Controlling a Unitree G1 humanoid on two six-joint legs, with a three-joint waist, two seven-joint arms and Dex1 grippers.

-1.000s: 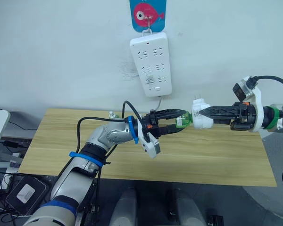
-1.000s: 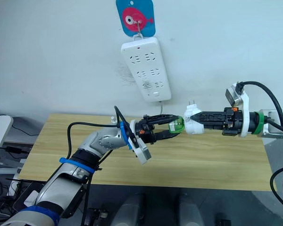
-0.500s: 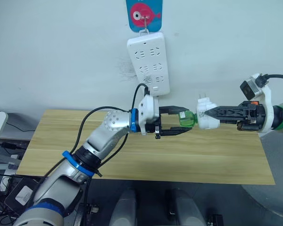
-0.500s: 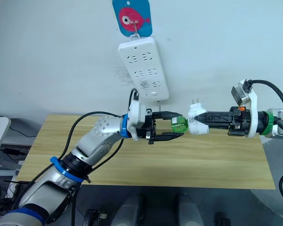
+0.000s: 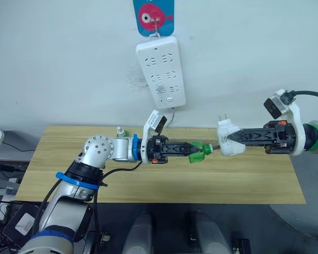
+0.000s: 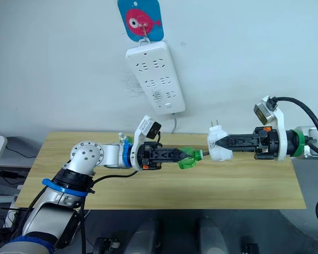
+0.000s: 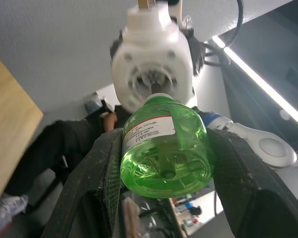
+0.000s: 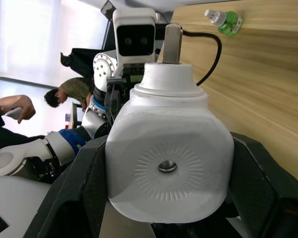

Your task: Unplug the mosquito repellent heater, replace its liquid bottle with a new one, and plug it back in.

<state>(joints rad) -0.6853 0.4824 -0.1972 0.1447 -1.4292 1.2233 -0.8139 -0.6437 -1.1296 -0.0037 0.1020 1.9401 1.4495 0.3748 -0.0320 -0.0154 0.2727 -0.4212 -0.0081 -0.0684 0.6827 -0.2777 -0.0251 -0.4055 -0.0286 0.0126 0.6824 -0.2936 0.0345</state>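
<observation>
Between tools, bottle (image 5: 199,153) neck leaves heater (image 5: 228,143), wick visible

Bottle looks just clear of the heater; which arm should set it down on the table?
Left, likely. Its fingers are shut on the green bottle above the table, while the right gripper is occupied holding the heater.

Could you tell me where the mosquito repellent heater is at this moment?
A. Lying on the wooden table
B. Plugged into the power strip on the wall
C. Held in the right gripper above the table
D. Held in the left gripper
C: the right gripper is shut on the mosquito repellent heater, held in the air with its prongs free, facing the green bottle in the left gripper.
</observation>
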